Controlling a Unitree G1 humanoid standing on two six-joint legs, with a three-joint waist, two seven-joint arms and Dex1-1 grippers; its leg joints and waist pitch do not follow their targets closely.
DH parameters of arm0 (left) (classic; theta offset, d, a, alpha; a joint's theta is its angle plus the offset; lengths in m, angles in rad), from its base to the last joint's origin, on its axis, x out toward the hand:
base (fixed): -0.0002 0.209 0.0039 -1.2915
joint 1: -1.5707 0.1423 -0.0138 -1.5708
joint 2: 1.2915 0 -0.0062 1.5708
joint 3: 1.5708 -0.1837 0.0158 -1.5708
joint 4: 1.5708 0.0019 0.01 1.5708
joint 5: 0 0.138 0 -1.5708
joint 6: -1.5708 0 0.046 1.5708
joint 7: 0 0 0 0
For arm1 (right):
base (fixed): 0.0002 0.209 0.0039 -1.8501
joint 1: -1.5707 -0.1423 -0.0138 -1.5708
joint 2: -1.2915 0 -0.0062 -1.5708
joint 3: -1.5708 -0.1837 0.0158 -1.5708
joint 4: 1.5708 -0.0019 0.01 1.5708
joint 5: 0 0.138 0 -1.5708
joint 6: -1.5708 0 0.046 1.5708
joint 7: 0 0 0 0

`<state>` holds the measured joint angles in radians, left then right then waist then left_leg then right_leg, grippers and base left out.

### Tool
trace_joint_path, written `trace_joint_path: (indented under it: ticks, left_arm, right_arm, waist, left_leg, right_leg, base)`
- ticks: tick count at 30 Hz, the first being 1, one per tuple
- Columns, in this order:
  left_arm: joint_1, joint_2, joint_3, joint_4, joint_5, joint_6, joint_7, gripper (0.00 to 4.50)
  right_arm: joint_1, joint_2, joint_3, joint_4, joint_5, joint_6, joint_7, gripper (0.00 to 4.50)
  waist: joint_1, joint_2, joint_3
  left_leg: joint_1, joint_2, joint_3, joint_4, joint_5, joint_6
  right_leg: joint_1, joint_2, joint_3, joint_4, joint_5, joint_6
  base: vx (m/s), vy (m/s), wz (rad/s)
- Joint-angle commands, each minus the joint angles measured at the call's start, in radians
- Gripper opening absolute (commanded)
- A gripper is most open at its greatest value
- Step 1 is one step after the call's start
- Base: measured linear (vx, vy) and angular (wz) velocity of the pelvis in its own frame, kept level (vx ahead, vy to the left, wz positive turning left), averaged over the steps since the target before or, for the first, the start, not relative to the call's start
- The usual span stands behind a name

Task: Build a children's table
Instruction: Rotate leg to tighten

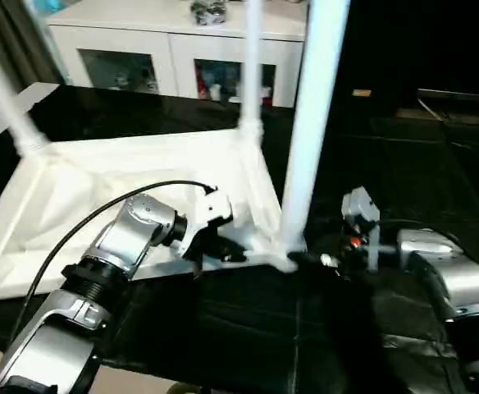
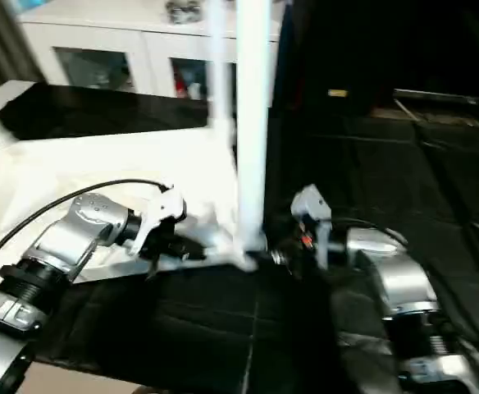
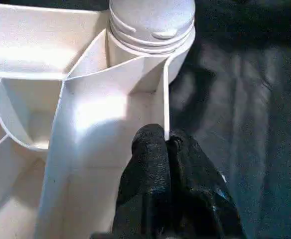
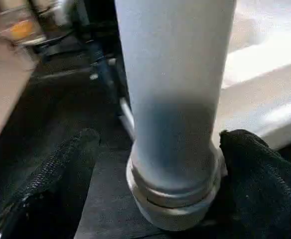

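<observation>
The upright leg (image 4: pixel 175 114) stands between the right gripper (image 4: pixel 158 164)'s spread fingers, while the left gripper (image 3: pixel 168 149), pressed together, pinches the top (image 1: pixel 141 176)'s rim beside it.

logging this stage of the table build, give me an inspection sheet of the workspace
surface: black bench, table top lying on it upside down.
job's things: white top, ribbed underside up; near leg upright in its corner socket; two more legs stand in other corners.
clutter: nothing seen on the bench.
grippers: left gripper shut, pinching the top's thin edge wall beside the near socket; right gripper open, fingers either side of the near leg's base, one close against it.
cables: black cable loops over the left forearm.
surroundings: white glass-door cabinet behind.
</observation>
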<state>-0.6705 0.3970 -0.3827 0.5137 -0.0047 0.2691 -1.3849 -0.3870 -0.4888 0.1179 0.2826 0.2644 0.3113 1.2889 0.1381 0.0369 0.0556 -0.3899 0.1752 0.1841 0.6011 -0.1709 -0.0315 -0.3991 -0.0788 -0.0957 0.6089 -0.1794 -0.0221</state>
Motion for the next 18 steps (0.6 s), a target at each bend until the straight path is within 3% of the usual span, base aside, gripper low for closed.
trace_joint_path:
  ticks: [1,9,18]
  left_arm:
    - [-0.006,0.007,-0.032,-0.057,-0.013,-0.04,-0.074,0.0]
    - [0.002,0.014,-0.059,-0.064,0.005,-0.073,-0.101,0.0]
    - [0.001,0.02,-0.073,-0.066,0.004,-0.087,-0.098,0.0]
  right_arm:
    - [-0.01,-0.012,0.019,0.011,-0.003,-0.02,0.036,4.12]
    - [-0.042,-0.009,0.043,0.053,0.001,-0.019,0.088,3.68]
    - [-0.053,-0.005,0.072,0.073,0.013,-0.005,0.136,2.81]
  waist:
    - [-0.004,-0.015,-0.072]
    - [0.0,-0.019,-0.073]
    - [0.001,-0.021,-0.075]
  left_leg:
    - [0.025,0.066,-0.022,-0.066,-0.195,0.064]
    - [0.024,0.068,-0.024,-0.067,-0.193,0.057]
    - [0.022,0.067,-0.023,-0.065,-0.167,0.064]
  right_leg:
    - [0.046,-0.089,0.059,-0.082,-0.283,-0.187]
    - [0.046,-0.089,0.058,-0.08,-0.291,-0.184]
    - [0.047,-0.088,0.058,-0.075,-0.267,-0.19]
  base:
    - [0.0,0.0,0.0]
    - [0.0,0.0,0.0]
    - [0.0,0.0,0.0]
